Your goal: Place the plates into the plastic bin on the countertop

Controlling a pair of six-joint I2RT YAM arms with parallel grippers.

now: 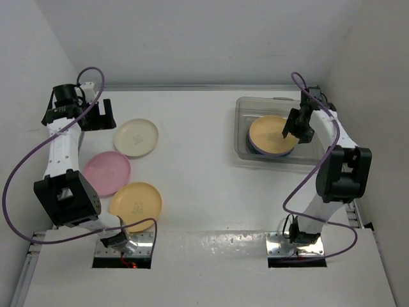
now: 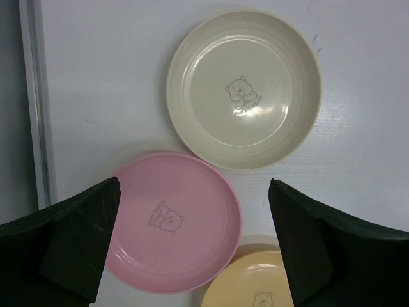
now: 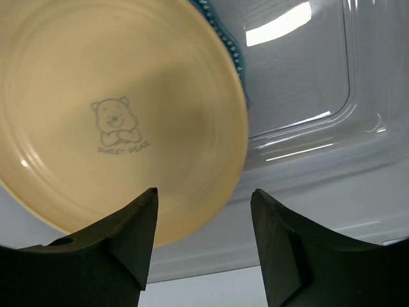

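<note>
Clear plastic forms the plastic bin, which stands on the white countertop near the far-right corner. It holds one stack of plates. The top plate is yellow-orange with a printed bear. A dark teal scalloped rim shows beneath it in the right wrist view. The number of plates lower in the stack cannot be told.

Right arm: it rises from its base at the near edge and bends at an elbow close to the right edge. The forearm reaches toward the far-right corner and ends over the bin. The right gripper hangs above the right edge of the stack. Its jaws are spread apart and nothing lies between them.

Three single plates lie on the left half of the countertop, in a line running from far to near:
- One cream plate lies farthest from the near edge.
- One pink plate lies just beside it, closer to the left edge.
- One yellow-orange plate lies nearest the arm bases.

Left arm: it extends from its base along the left edge toward the far-left corner, with the wrist turned downward. The left gripper hangs above the pink and cream plates, jaws wide apart, grasping nothing and touching no plate.
</note>
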